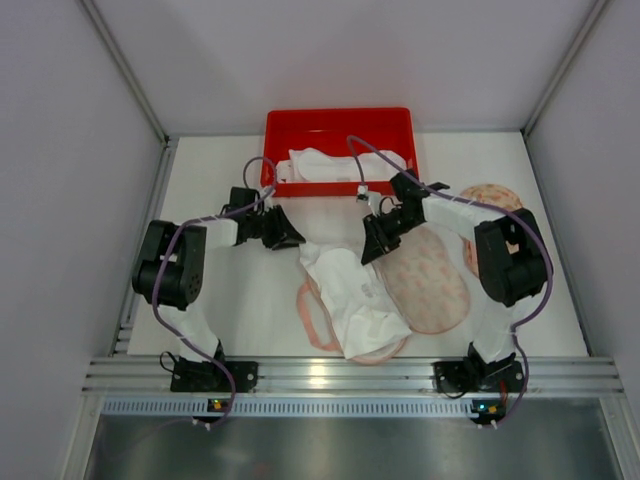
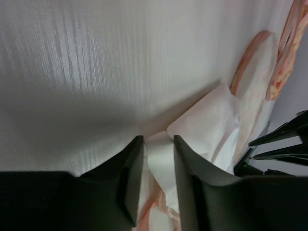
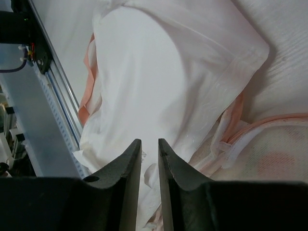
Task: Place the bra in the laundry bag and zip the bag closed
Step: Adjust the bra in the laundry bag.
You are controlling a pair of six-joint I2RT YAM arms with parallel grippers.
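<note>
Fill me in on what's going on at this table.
Two robot arms are working on a white bra that lies crumpled over a pink patterned laundry bag on the table. The left gripper straddles a corner of the bra, and the right gripper sits on its fabric farther along. Both pairs of jaws stand narrowly apart; whether either has pinched the bra is unclear. Most of the bra shows outside the bag. A red bin holding white cloth sits at the back.
</note>
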